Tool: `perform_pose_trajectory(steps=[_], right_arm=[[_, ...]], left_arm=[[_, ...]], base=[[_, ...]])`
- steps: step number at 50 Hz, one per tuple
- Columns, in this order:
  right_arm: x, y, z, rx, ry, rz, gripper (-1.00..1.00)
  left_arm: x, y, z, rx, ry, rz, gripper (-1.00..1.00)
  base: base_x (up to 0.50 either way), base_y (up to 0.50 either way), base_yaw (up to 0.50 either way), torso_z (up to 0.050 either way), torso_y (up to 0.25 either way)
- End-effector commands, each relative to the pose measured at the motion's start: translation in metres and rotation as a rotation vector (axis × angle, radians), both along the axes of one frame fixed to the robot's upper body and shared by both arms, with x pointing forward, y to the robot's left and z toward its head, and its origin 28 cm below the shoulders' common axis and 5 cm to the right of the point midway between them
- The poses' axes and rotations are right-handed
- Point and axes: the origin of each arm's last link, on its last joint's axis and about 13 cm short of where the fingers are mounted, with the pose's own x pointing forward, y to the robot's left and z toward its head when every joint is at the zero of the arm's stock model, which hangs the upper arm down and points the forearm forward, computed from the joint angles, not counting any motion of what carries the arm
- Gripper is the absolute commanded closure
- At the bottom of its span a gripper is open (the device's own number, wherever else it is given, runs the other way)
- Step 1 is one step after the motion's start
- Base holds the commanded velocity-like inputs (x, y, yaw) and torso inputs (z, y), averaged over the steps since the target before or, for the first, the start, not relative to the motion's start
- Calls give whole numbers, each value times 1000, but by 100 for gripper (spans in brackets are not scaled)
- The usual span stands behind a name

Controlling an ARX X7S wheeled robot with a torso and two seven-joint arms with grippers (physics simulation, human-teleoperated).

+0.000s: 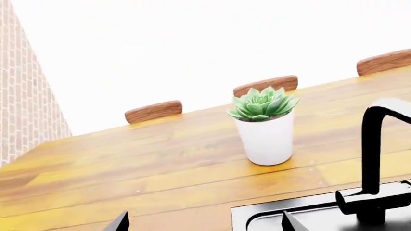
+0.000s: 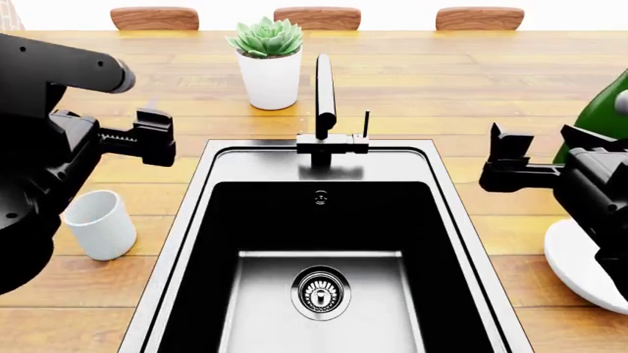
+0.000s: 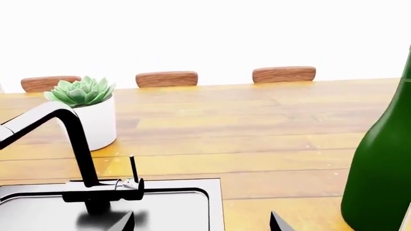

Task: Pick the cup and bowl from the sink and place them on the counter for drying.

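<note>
The white cup (image 2: 101, 224) stands upright on the wooden counter (image 2: 442, 88), left of the sink (image 2: 265, 309). The white bowl (image 2: 581, 268) rests on the counter right of the sink, partly hidden by my right arm. The sink basin holds nothing but its drain. My left gripper (image 2: 157, 136) hovers open above the counter, beyond the cup and left of the sink's back corner. My right gripper (image 2: 502, 162) hovers open by the sink's right rim, beyond the bowl. In both wrist views the left gripper (image 1: 205, 224) and right gripper (image 3: 202, 222) show fingertips wide apart with nothing between them.
A tall black faucet (image 2: 325, 95) rises at the back of the sink. A white pot with a green succulent (image 2: 269, 66) stands behind it to the left. A green bottle (image 2: 601, 110) stands at the right, close to my right arm. Wooden chair backs (image 2: 316, 17) line the counter's far edge.
</note>
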Motion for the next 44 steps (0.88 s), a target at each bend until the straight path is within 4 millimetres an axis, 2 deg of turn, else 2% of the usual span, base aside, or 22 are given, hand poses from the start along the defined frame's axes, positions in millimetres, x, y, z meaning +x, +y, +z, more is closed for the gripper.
perform_pose_trajectory(steps=[1, 10, 15, 16, 18, 23, 25, 32, 37, 38, 39, 44], right_arm=[[9, 3, 5, -9, -32, -2, -100], [16, 5, 21, -61, -79, -1, -100], [18, 7, 24, -94, -70, -20, -100], [17, 6, 26, -147, -93, -54, -100], [15, 8, 32, -131, -98, -23, -100], [14, 11, 51, -123, -144, 0, -100], [14, 12, 55, -125, -156, 7, -100], [17, 15, 56, -111, -172, 20, -100], [10, 18, 66, -117, -185, 34, -100], [10, 18, 68, -117, -189, 36, -100], [10, 18, 70, -115, -193, 37, -100], [25, 19, 75, -93, -203, 42, -100]], left_arm=[[19, -11, 11, -8, -83, -97, -100], [23, -15, 11, -36, -59, -111, -100], [4, -8, 16, -19, -15, -146, -100], [0, -7, 17, -16, -13, -151, -100], [-3, -7, 17, -2, 10, -167, -100], [6, -22, 25, 50, 24, -199, -100], [10, -29, 32, 8, 24, -198, -100], [17, -44, 31, -56, 38, -239, -100], [18, -39, 42, -73, 24, -195, -100], [11, -34, 48, -103, 29, -192, -100], [16, -37, 48, -109, 36, -197, -100], [23, -36, 56, -127, 19, -177, -100]], base=[[0, 0, 0, 0, 0], [0, 0, 0, 0, 0], [0, 0, 0, 0, 0], [0, 0, 0, 0, 0], [0, 0, 0, 0, 0], [0, 0, 0, 0, 0], [0, 0, 0, 0, 0], [0, 0, 0, 0, 0], [0, 0, 0, 0, 0], [0, 0, 0, 0, 0], [0, 0, 0, 0, 0], [0, 0, 0, 0, 0]])
